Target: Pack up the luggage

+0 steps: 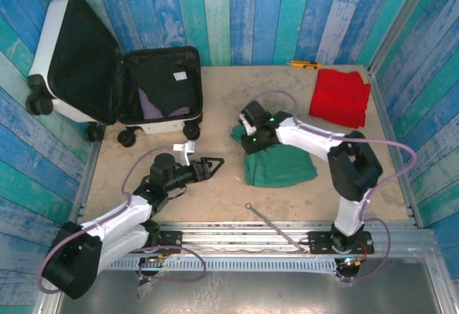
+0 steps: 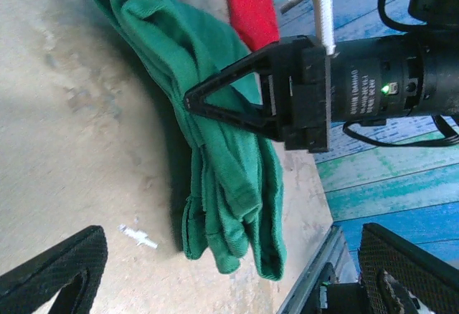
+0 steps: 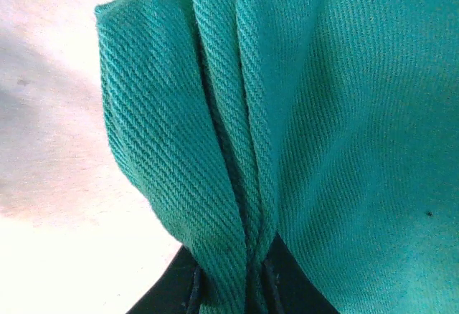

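The luggage [image 1: 61, 49], a white hard-shell suitcase, lies open at the back left, with dark clothes [image 1: 161, 99] on its black lining. A folded green cloth [image 1: 280, 162] rests mid-table. My right gripper [image 1: 244, 136] is shut on its far left corner. In the right wrist view, folds of the green cloth [image 3: 215, 149] run down between the black jaws of the right gripper [image 3: 240, 289]. My left gripper [image 1: 211, 163] hovers open just left of the cloth. The left wrist view has the green cloth [image 2: 215, 156] ahead, the right gripper [image 2: 193, 102] pinching it, and the left gripper [image 2: 237, 278] spread wide.
A folded red cloth [image 1: 341, 97] lies at the back right, with a yellow-and-black pen [image 1: 305, 64] behind it by the wall. A thin metal rod [image 1: 271, 222] lies near the front rail. A small white scrap [image 2: 140, 236] sits on the table by the green cloth.
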Motion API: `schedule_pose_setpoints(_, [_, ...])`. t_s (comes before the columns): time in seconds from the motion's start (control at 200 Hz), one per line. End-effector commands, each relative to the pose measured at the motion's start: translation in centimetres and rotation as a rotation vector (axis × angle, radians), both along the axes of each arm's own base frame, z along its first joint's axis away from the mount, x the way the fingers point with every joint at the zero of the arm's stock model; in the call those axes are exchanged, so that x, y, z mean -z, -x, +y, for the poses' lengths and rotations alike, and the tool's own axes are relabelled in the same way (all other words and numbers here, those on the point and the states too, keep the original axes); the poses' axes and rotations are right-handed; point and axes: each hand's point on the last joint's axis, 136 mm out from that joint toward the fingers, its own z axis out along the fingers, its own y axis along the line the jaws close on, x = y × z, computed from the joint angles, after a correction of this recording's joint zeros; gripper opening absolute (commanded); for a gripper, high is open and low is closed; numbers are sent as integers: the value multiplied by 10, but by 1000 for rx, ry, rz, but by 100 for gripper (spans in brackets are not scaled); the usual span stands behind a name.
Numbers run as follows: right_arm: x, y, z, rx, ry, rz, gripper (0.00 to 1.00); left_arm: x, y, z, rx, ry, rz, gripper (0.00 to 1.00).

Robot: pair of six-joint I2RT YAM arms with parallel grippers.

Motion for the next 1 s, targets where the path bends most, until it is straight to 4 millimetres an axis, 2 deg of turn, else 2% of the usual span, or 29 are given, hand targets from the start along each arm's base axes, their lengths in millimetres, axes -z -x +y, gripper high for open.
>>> schedule_pose_setpoints(0.0, [-28,7,17,-86,-203,18,1,-21,-2,-11,53,56,-84,94])
schedule_pose_setpoints(0.15, [-39,15,18,-101,-348,61,1,-23,-1,-27,113,72,-113,94])
schedule_pose_setpoints(0.18, [-41,18,22,-111,-376,69,1,-22,0,-32,132,65,-121,94])
schedule_pose_setpoints(0.205, [-42,11,14,-87,-397,70,1,-22,0,-37,150,60,-127,94])
schedule_pose_setpoints(0.321, [-46,12,19,-102,-446,90,1,-30,7,-63,256,67,-175,94])
schedule_pose_setpoints(0.426, [-47,10,20,-100,-471,102,1,-12,5,-81,298,32,-145,94])
schedule_pose_setpoints(0.531, [-49,8,20,-93,-482,103,1,14,0,-85,289,3,-69,94])
schedule_pose_setpoints(0.661, [-51,9,21,-103,-497,112,1,27,-5,-84,249,20,-23,94])
schedule_pose_setpoints(0.852, [-45,11,23,-102,-509,144,1,23,-12,-92,231,20,-32,94])
schedule_pose_setpoints(0.997, [-38,12,24,-92,-510,159,1,15,-9,-101,266,30,-54,94])
